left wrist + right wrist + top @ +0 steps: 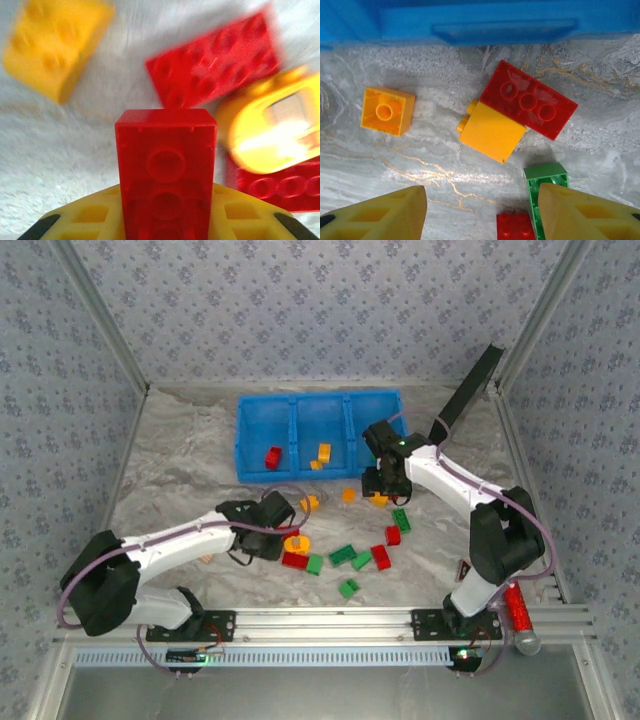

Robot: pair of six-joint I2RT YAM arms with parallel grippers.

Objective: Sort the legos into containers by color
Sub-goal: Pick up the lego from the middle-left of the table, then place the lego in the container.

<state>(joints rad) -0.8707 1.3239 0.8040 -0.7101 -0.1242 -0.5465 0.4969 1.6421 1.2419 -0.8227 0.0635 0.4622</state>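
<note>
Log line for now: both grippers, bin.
left gripper: shut on red brick | right gripper: open, empty, over loose bricks near blue bin | bin: red lego left compartment, orange-yellow legos middle

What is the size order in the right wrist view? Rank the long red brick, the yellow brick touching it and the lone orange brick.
Largest: long red brick.
Next: yellow brick.
Smallest: orange brick, though it looks nearly the same size as the yellow one, so that pair is unsure.
</note>
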